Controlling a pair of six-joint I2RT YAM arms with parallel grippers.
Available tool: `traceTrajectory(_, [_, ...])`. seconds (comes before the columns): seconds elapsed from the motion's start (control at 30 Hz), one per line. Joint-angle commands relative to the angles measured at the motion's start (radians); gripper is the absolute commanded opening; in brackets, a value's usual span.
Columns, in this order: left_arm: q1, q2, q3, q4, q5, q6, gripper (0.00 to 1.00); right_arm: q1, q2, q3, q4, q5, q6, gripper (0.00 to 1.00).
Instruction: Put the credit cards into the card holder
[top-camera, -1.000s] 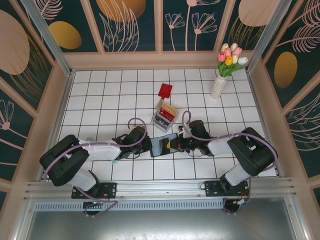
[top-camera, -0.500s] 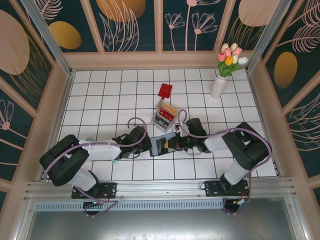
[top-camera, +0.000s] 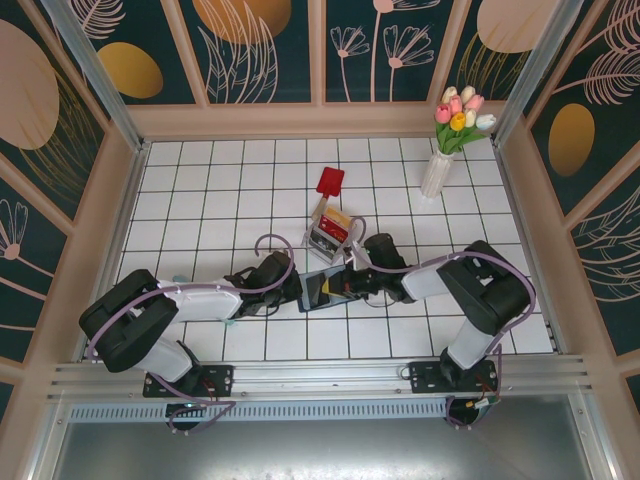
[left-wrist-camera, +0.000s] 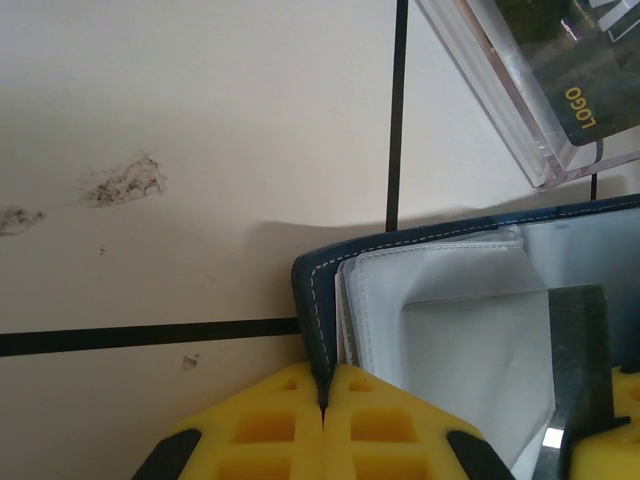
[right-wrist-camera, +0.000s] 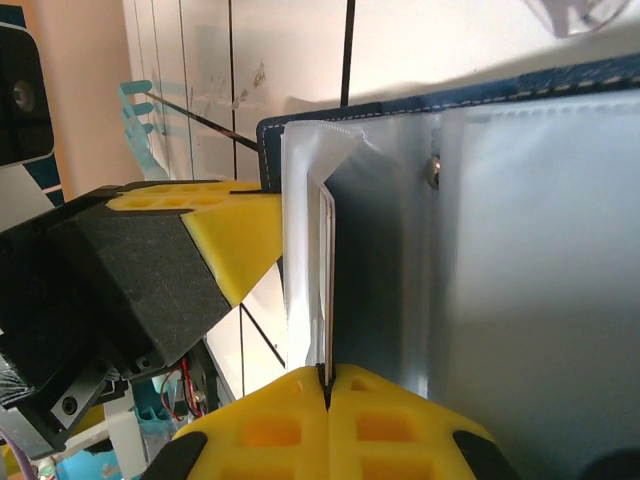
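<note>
**Wallet held by left gripper; cards waiting in box**

Top view: the wallet (top-camera: 322, 289) lies open on the tabletop (top-camera: 200, 200), mid-width and toward the near edge. The left gripper (top-camera: 300, 291) is at its left end, the right gripper (top-camera: 349, 284) over its right part. A clear box (top-camera: 329, 238) w/ red & yellow cards (top-camera: 338, 221) sits just beyond, toward the centre.

Left wrist: fingers (left-wrist-camera: 260, 425) are fully closed on the wallet's navy stitched rim. Clear sleeves (left-wrist-camera: 450, 340) fan out beside them. The box corner is at top right, w/ a dark card inside.

Right wrist: fingers (right-wrist-camera: 260, 425) are pressed together on a thin edge at the sleeves. Card or sleeve, can't tell.

Handling, my read: the wallet is light, soft & floppy and prob. wants to fold shut. Hold it by the stitched rim, not by the flimsy, slippery sleeves. The cards are light, stiff & slick. Pinch across the flat faces near one short end, so the other end is free for the slot.
</note>
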Motion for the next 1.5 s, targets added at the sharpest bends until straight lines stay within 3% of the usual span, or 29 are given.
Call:
traceTrajectory(0.0, [-0.002, 0.013, -0.005, -0.080, -0.024, 0.026, 0.05, 0.015, 0.027, 0.022, 0.044, 0.001, 0.014, 0.04])
traceTrajectory(0.37, [-0.001, 0.008, -0.017, -0.091, -0.033, 0.017, 0.04, 0.008, -0.071, 0.026, -0.172, 0.130, -0.067, 0.22])
traceTrajectory(0.53, [-0.002, 0.007, -0.025, -0.089, -0.034, 0.015, 0.04, 0.004, -0.107, -0.010, -0.168, 0.121, -0.062, 0.22])
traceTrajectory(0.77, [-0.001, 0.021, -0.022, -0.076, -0.026, 0.015, 0.04, 0.004, -0.076, -0.032, -0.075, 0.066, -0.025, 0.03])
traceTrajectory(0.87, [-0.002, 0.021, -0.021, -0.079, -0.026, 0.015, 0.04, 0.001, -0.080, -0.033, -0.043, 0.079, -0.006, 0.00])
traceTrajectory(1.03, [-0.001, 0.016, -0.025, -0.081, -0.026, 0.013, 0.04, -0.028, -0.090, -0.058, 0.036, 0.088, 0.053, 0.00])
traceTrajectory(1.17, [-0.002, 0.014, -0.026, -0.083, -0.026, 0.013, 0.04, -0.035, -0.108, -0.060, -0.020, 0.123, 0.027, 0.00])
traceTrajectory(1.33, [-0.002, 0.021, -0.025, -0.077, -0.022, 0.013, 0.04, -0.031, -0.109, -0.056, -0.067, 0.112, -0.009, 0.14])
traceTrajectory(1.47, [-0.001, 0.031, -0.019, -0.077, -0.019, 0.015, 0.04, -0.023, -0.106, -0.036, -0.105, 0.130, -0.027, 0.15])
